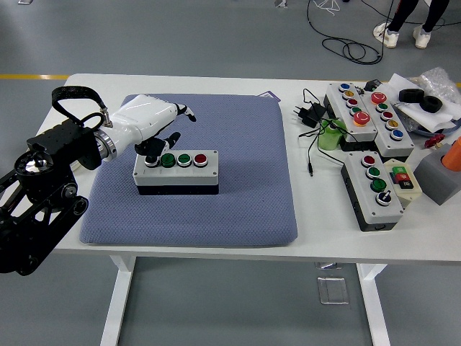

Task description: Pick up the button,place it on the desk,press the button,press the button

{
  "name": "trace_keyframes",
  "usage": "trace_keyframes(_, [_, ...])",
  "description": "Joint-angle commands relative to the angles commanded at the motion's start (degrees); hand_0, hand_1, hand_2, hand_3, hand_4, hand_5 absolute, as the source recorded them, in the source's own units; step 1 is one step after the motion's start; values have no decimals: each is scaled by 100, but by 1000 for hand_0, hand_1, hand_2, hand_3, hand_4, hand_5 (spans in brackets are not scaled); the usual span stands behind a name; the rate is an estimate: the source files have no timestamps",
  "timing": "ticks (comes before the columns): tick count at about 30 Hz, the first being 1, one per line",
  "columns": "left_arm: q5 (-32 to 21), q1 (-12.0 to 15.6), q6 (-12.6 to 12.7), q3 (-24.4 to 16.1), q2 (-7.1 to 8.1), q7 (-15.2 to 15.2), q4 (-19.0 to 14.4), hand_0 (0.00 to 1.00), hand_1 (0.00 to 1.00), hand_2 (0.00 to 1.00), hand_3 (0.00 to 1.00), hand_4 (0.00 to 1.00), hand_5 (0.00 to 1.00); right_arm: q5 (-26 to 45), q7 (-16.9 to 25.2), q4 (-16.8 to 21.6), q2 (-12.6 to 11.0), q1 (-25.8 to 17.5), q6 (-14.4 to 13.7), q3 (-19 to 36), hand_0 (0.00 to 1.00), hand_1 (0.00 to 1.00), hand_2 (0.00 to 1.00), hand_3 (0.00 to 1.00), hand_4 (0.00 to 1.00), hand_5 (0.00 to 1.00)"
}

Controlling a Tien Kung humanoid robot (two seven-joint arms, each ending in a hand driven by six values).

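Button box (176, 171): your target is a light grey housing on a black base, carrying a single row of round buttons, of which two green and one red are visible. It lies flat on the blue-grey pad (238, 180) that covers the middle of the white counter (346, 241), towards the pad's left half.

Left hand (153, 122): you will see it in a white shell at the box's upper left corner, raised over the pad's left part. Its fingers (184, 112) are loosely extended and grasp nothing. The dark lower digits sit at the box's leftmost button; whether they touch it cannot be determined.

Containers: a shallow oval tray (45, 148) sits at the counter's left edge, partly hidden behind the arm, and its contents cannot be made out.

Right side of the counter: note three more button boxes, one near box (373, 189) and two far boxes (369, 115) side by side, a black power adapter (307, 113) with its cable, and a green object (330, 137).
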Motion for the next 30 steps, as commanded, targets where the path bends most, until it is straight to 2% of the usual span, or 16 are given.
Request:
trace_keyframes(2, [0, 61, 484, -137, -16, 86, 87, 100, 2, 2, 760, 635, 16, 10, 1, 0, 2, 0, -4, 1, 657, 633, 661, 578, 362, 233])
trace_keyframes(5, [-434, 163, 1170, -360, -26, 91, 221, 100, 2, 2, 760, 635, 16, -7, 0, 0, 8, -5, -6, 18, 657, 633, 661, 578, 362, 233])
trace_keyframes(6, [-681, 192, 1411, -413, -20, 73, 245, 99, 182, 238, 816, 900, 650, -22, -2, 0, 10, -6, -5, 29, 657, 633, 661, 578, 362, 232])
trace_keyframes(8, [-1163, 271, 1748, -535, 31, -66, 294, 99, 182, 238, 816, 900, 650, -43, -4, 0, 12, -6, 0, 36, 657, 633, 661, 578, 362, 232])
trace_keyframes(10, [-1610, 337, 1797, -641, 86, -148, 330, 99, 182, 238, 816, 900, 650, -34, -3, 0, 12, -8, -3, 38, 657, 633, 661, 578, 362, 232])
trace_keyframes(11, [-1870, 397, 1676, -718, 126, -165, 350, 99, 182, 238, 816, 900, 650, -30, -2, 0, 12, -11, -5, 40, 657, 633, 661, 578, 362, 232])
trace_keyframes(12, [-2130, 417, 1627, -742, 138, -170, 356, 478, 600, 704, 959, 919, 998, -28, -2, 0, 12, -12, -6, 40, 657, 633, 661, 578, 362, 232])
trace_keyframes(15, [-2788, 522, 1440, -779, 182, -195, 479, 478, 600, 704, 959, 919, 998, -47, -2, 0, 12, -12, -4, 53, 658, 634, 661, 577, 362, 232])
trace_keyframes(17, [-3272, 580, 1403, -766, 193, -212, 547, 478, 600, 704, 959, 919, 998, -58, -1, 0, 11, -12, -3, 58, 658, 634, 661, 577, 362, 232])
trace_keyframes(18, [-3533, 598, 1433, -746, 193, -229, 572, 755, 834, 953, 998, 881, 998, -56, 0, 0, 10, -12, -3, 58, 659, 634, 661, 577, 362, 232])
trace_keyframes(24, [-4985, 665, 1733, -772, 187, -384, 746, 755, 834, 953, 998, 881, 998, -73, -2, 0, 12, -5, -2, 70, 659, 634, 661, 577, 362, 232])
trace_keyframes(25, [-5209, 671, 1762, -785, 187, -393, 765, 850, 899, 993, 998, 824, 998, -71, -2, 0, 13, -4, -2, 69, 660, 635, 661, 577, 362, 232])
trace_keyframes(30, [-6438, 757, 1858, -899, 175, -430, 917, 850, 899, 993, 998, 824, 998, -64, -7, 0, 15, -9, 0, 68, 660, 635, 661, 577, 362, 232])
